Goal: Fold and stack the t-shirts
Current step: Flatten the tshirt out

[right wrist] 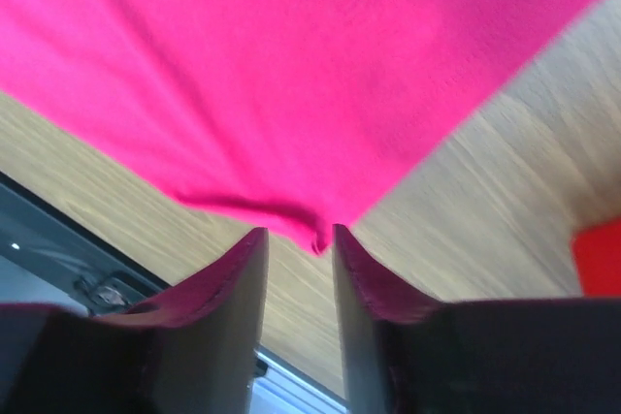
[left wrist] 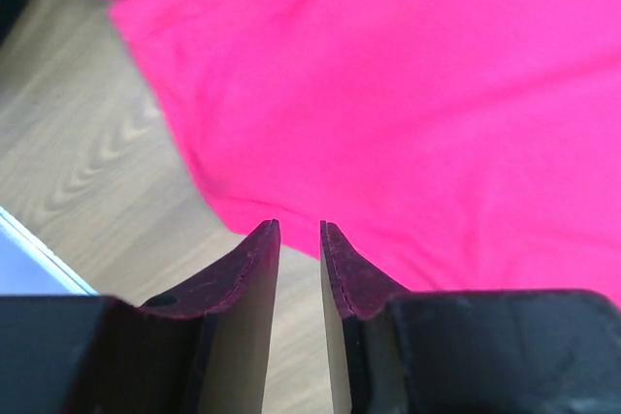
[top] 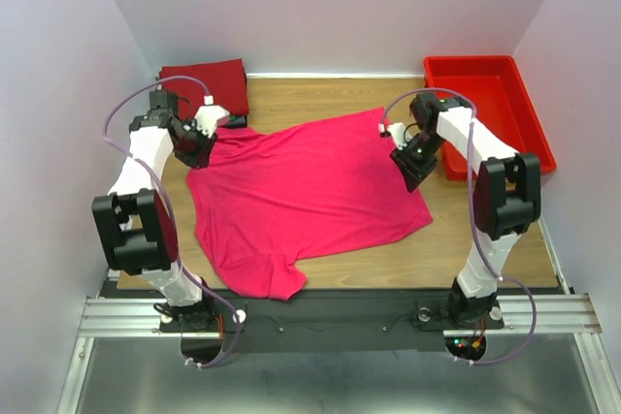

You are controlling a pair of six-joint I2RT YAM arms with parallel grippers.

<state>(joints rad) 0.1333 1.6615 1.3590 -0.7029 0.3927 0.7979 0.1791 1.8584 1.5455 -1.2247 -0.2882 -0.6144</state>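
Wooden surface [top: 406, 210] carried everything, and most of its middle was covered by the bright pink t-shirt [top: 301, 191], which lay spread open and mostly flat, one sleeve reaching toward the near left edge. At the far right stood the red bin [top: 475, 84], just beyond the shirt's right side and not touching it. In the far left corner lay a folded dark red t-shirt [top: 206, 79], close to the pink shirt's far left corner. The left hand [top: 197, 152] hovered over that far left corner of the pink shirt; from its wrist view its fingers [left wrist: 254, 269] stood a little apart, released, with only bare wood and the shirt's edge seen past the gap. The right hand [top: 412, 174] sat at the shirt's right edge, near the bin; its fingers [right wrist: 243, 278] were also parted and gripping nothing, while a small corner of pink cloth lay just at their tips.
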